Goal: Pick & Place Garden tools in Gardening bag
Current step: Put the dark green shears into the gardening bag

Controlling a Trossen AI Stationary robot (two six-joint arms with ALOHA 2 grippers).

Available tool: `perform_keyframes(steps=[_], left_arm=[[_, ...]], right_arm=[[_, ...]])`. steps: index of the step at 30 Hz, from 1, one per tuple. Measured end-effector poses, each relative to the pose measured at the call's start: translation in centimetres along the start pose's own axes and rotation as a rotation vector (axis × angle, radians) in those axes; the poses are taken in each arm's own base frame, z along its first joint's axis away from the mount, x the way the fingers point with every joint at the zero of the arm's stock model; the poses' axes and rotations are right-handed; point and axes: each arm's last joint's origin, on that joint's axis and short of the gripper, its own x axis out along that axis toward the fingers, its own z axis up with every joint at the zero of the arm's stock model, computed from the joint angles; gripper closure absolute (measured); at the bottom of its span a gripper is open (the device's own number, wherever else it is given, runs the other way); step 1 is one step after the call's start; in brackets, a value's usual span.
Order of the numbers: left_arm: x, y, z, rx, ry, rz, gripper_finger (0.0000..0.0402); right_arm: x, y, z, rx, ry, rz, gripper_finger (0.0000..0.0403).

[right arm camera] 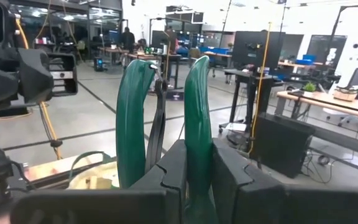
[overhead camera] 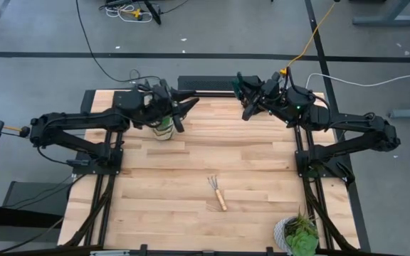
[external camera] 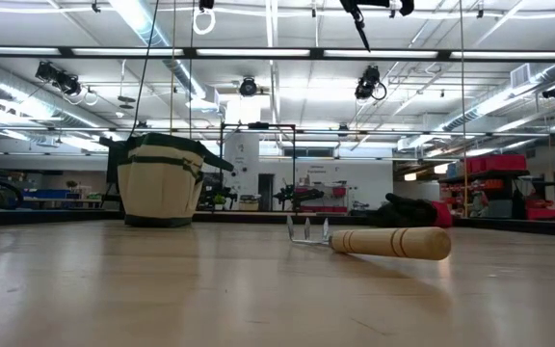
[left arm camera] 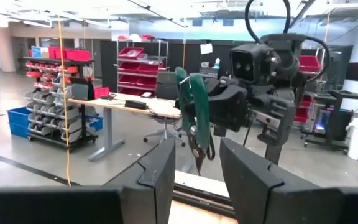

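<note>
Your right gripper [right arm camera: 191, 165] has its fingers clamped on the green-handled pruning shears [right arm camera: 160, 118], raised in the air at about one o'clock over the far edge of the desk [overhead camera: 191, 206]; the blades point downward in the left wrist view. Your left gripper [left arm camera: 194, 180] hangs with its fingers parted and nothing between them, at about eleven o'clock, right over the gardening bag [external camera: 160, 183], which stands upright near the far left of the desk. The step in hand looks like passing the shears to the left arm, since the two grippers face each other with a gap between. Judging from this, your next move calls for opening the left gripper wider and bringing it to the shears to take them, then lowering them into the bag and releasing. One wooden-handled mini rake [overhead camera: 217, 193] lies flat near the desk's centre toward five o'clock, not yet picked, and the red-and-black gloves [external camera: 408, 210] rest beyond it at the far side. The potted plant [overhead camera: 299, 235] sits at the near right corner, well apart from everything.
</note>
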Motion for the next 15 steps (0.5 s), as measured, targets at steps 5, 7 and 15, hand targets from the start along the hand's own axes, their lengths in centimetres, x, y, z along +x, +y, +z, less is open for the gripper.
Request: perform_keyframes(steps=[5, 7, 15], left_arm=[[0.0, 0.0, 0.2, 0.000, 0.001, 0.007, 0.0268], [0.1, 0.0, 0.9, 0.006, 0.020, 0.009, 0.0268], [2.5, 0.3, 3.4, 0.028, 0.088, 0.032, 0.0268]], right_arm=[[0.0, 0.0, 0.0, -0.004, 0.000, 0.001, 0.0358], [0.0, 0.0, 0.0, -0.005, -0.001, 0.002, 0.0358], [0.0, 0.0, 0.0, -0.026, -0.004, 0.004, 0.0358]])
